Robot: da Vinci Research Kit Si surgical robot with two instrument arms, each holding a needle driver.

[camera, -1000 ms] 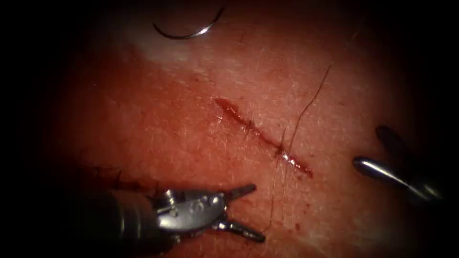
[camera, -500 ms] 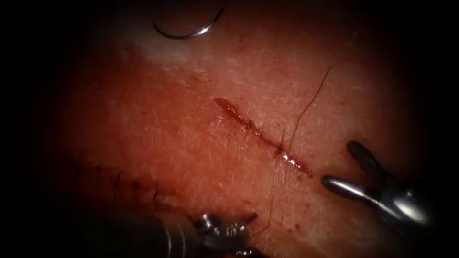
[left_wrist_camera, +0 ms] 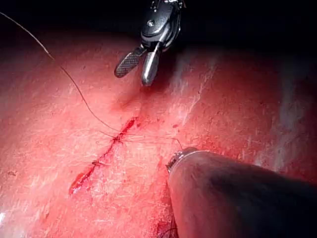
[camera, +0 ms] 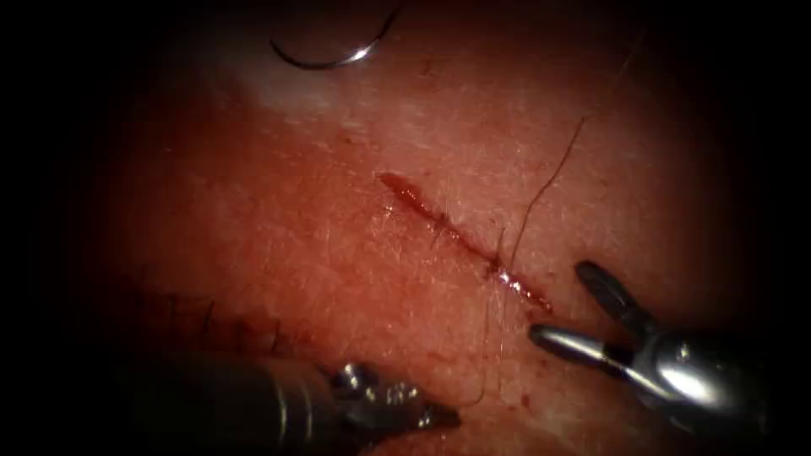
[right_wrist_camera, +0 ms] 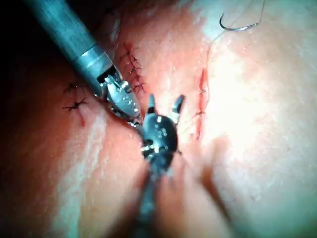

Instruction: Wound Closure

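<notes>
The cut [camera: 456,236] runs slantwise across the tissue, with one stitch [camera: 498,270] near its lower end. From the stitch a long thread [camera: 541,190] rises to the right, and a short tail [camera: 483,371] hangs down. My left tool [camera: 443,415] lies below the cut, left of the tail, jaws shut, and the tail's curled end seems caught at their tip. Just right of the cut's lower end, my right tool [camera: 559,302] stands open and holds nothing. The curved needle [camera: 338,59] lies free on the tissue, far above the cut. The right tool [left_wrist_camera: 134,73] is also open in the left wrist view.
An older row of dark stitches [camera: 236,325] sits left of the cut, just above the left tool's shaft [camera: 253,405]; these older stitches [right_wrist_camera: 131,64] also appear in the right wrist view. Pale tissue [camera: 296,93] lies beneath the needle.
The left tool's jaws closed around the thread's tail after dropping lower. The right tool moved left toward the cut's lower end, still open. The needle stayed put.
</notes>
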